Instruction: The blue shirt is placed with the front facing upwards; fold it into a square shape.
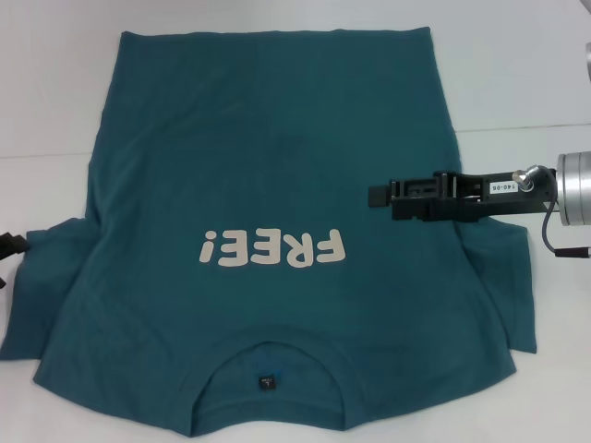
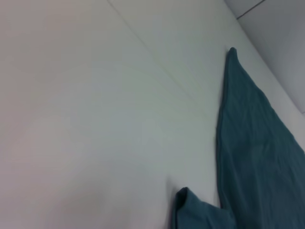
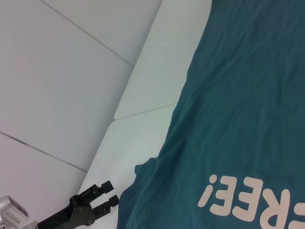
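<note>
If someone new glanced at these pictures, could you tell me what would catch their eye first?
The blue shirt dominates: it lies spread front-up across the white table, collar nearest the robot, its pale "FREE!" lettering mid-chest. Next comes the right pincer, a black tool reaching in from the right over the shirt's right side. The left pincer sits at the shirt's left sleeve edge, fingers parted.

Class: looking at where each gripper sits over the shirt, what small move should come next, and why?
Probably move the left gripper in over the blue shirt's left sleeve and pinch the cloth there. The shirt lies flat and unfolded, lettering up, with the right gripper hovering just inside the right edge. The left gripper waits open by the left sleeve, not yet gripping.
</note>
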You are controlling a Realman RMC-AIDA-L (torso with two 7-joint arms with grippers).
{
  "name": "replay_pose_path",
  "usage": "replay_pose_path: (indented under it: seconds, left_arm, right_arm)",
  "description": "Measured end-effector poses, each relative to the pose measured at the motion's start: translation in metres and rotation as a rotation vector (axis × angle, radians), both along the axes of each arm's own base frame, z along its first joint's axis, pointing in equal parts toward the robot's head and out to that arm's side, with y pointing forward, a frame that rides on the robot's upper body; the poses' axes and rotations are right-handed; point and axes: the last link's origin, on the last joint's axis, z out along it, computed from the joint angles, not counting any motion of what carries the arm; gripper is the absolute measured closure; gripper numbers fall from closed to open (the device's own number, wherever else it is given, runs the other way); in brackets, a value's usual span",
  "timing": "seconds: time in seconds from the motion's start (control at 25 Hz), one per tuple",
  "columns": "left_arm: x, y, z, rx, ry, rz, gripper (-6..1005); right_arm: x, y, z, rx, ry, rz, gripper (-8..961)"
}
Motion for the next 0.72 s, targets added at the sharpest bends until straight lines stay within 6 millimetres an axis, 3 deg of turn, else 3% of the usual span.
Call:
replay_pose_path:
  seconds: [0.72]
  left_arm:
    - [0.008,0.002,-0.013,-0.057,-0.005,-0.042,209]
  right_arm:
    - [0.001,0.001,0.003,0.013,0.012,-0.008,206]
